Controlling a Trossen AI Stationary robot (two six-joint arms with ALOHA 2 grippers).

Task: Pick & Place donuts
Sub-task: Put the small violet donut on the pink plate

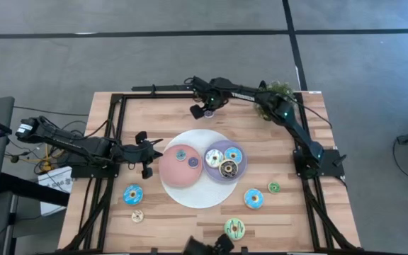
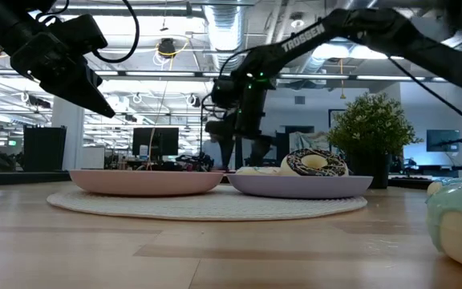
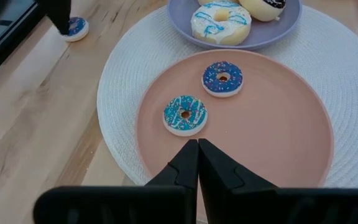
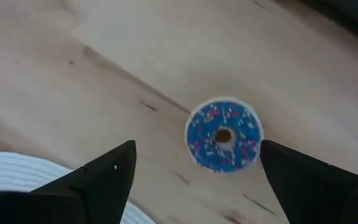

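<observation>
A small blue donut with sprinkles lies flat on the wood near the table's far edge. My right gripper hangs over it, open, pointing down, one finger on either side and apart from it. On the pink plate lie two small blue donuts. The purple plate holds a white-and-blue donut, a blue one and a brown one. My left gripper is shut with nothing in it, over the pink plate's left rim.
Both plates sit on a round white mat. Loose donuts lie near the table's front: blue, small tan, blue, small green, green. A potted plant stands at the far right corner.
</observation>
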